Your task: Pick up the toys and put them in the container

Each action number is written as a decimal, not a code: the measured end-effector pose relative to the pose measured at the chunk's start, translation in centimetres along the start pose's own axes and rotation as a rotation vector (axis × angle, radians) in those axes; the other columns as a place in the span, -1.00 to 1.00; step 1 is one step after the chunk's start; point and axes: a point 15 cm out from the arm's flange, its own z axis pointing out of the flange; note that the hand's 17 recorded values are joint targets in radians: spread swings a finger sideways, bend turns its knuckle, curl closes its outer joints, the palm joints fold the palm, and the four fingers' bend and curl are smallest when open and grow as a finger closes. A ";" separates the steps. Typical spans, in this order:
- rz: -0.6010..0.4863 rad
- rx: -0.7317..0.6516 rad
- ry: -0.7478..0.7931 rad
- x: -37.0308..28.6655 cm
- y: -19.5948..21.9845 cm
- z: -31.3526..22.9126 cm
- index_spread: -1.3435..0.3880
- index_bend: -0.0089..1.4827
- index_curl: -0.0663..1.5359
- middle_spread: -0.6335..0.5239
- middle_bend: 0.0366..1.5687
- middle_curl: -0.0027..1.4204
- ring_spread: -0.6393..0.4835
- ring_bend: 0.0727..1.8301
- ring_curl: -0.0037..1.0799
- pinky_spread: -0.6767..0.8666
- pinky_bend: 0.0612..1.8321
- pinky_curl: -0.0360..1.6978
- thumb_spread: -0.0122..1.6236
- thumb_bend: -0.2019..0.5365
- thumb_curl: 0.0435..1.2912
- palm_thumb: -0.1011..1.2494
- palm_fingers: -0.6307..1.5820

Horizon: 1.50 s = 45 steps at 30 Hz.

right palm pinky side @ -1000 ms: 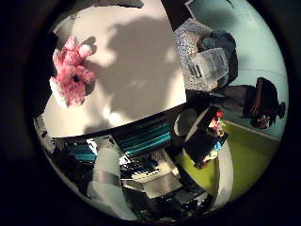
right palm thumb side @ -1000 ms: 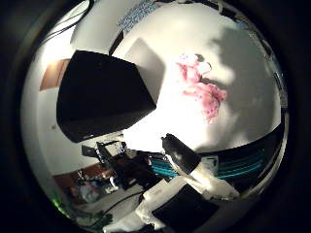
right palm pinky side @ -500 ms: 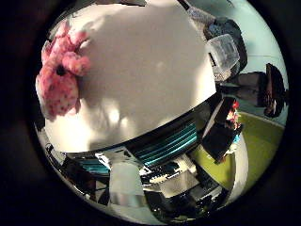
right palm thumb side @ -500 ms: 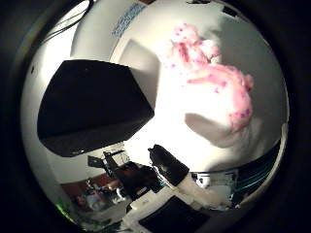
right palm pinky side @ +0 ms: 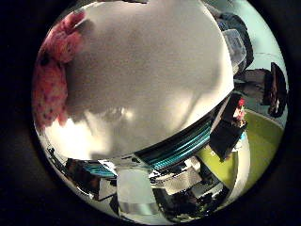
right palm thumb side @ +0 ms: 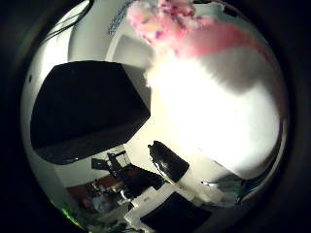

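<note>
Right hand: none of its fingers show clearly in either view, so whether the fingers are straight or curled cannot be told. Pink plush toy lies on the white table, fills much of the thumb-side view and so sits close under the palm; it also shows at the rim of the little-finger-side view. Black container stands on the same table, beside the toy but apart from it.
</note>
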 end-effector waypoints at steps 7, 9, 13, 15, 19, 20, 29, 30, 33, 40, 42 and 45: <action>-0.041 -0.045 0.020 -1.4 0.4 1.8 0.45 -0.79 -0.60 0.31 -0.57 -0.48 0.50 -0.39 -0.56 0.46 -0.42 -0.69 0.35 -0.50 -0.55 -0.06 -0.18; -0.056 -0.067 0.025 -1.9 0.6 2.5 0.45 -0.78 -0.60 0.26 -0.54 -0.47 0.44 -0.35 -0.55 0.45 -0.42 -0.69 0.35 -0.50 -0.55 -0.03 -0.15; -0.089 -0.109 0.054 -2.4 0.9 3.3 0.40 -0.76 -0.58 0.04 -0.39 -0.41 0.19 -0.25 -0.51 0.34 -0.46 -0.72 0.33 -0.48 -0.52 0.09 -0.04; -0.092 -0.113 0.073 -2.1 1.0 3.3 0.35 -0.75 -0.56 -0.09 -0.30 -0.37 0.01 -0.18 -0.48 0.20 -0.47 -0.74 0.32 -0.48 -0.49 0.17 0.04; -0.100 -0.100 0.102 -1.7 0.5 2.6 0.20 -0.73 -0.52 -0.34 -0.16 -0.27 -0.34 -0.01 -0.39 -0.38 -0.17 -0.70 0.30 -0.48 -0.45 0.28 0.43; -0.102 -0.093 0.104 -1.8 0.2 2.3 0.15 -0.69 -0.47 -0.38 -0.12 -0.22 -0.39 0.03 -0.32 -0.52 -0.09 -0.65 0.29 -0.49 -0.44 0.30 0.50; -0.110 -0.051 0.121 -1.2 -0.3 -0.7 0.08 0.11 0.01 -0.36 0.35 0.12 -0.34 0.38 0.04 -0.54 0.35 -0.36 0.28 -0.47 -0.35 0.47 0.66; -0.113 -0.038 0.121 -1.3 -0.3 -1.3 0.11 0.20 0.07 -0.34 0.40 0.15 -0.32 0.42 0.08 -0.51 0.39 -0.32 0.28 -0.46 -0.32 0.53 0.63; -0.126 -0.004 0.122 -1.8 -0.3 -3.2 0.16 0.33 0.14 -0.31 0.48 0.21 -0.28 0.49 0.15 -0.45 0.46 -0.24 0.27 -0.46 -0.26 0.64 0.59; -0.190 -0.029 0.166 -3.4 0.1 -11.3 0.22 0.42 0.21 -0.26 0.57 0.26 -0.26 0.53 0.26 -0.37 0.49 -0.08 0.23 -0.49 -0.12 0.70 0.52; -0.202 0.003 0.182 -3.8 -0.5 -14.3 0.23 0.42 0.22 -0.25 0.57 0.27 -0.26 0.53 0.28 -0.36 0.48 -0.05 0.22 -0.48 -0.09 0.71 0.52; -0.219 0.048 0.203 -4.7 -1.0 -18.9 0.24 0.43 0.23 -0.25 0.57 0.28 -0.26 0.52 0.32 -0.35 0.45 0.02 0.21 -0.49 -0.05 0.69 0.51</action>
